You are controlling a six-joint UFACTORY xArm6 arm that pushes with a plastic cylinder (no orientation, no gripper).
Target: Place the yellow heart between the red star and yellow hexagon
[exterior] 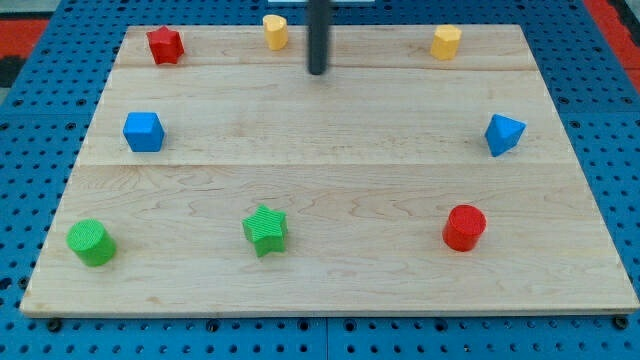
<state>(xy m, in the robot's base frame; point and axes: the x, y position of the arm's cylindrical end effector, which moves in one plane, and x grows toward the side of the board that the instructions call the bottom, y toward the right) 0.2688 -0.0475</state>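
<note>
The yellow heart (275,31) sits near the board's top edge, left of centre. The red star (165,45) is at the top left. The yellow hexagon (446,41) is at the top right. The heart lies between them, closer to the star. My tip (317,72) is just right of the heart and slightly below it, not touching it. The dark rod rises from the tip out of the view's top.
A blue cube (143,131) is at the left, a blue triangular block (503,133) at the right. A green cylinder (91,242), a green star (265,230) and a red cylinder (465,227) line the bottom. The wooden board (320,290) lies on a blue pegboard.
</note>
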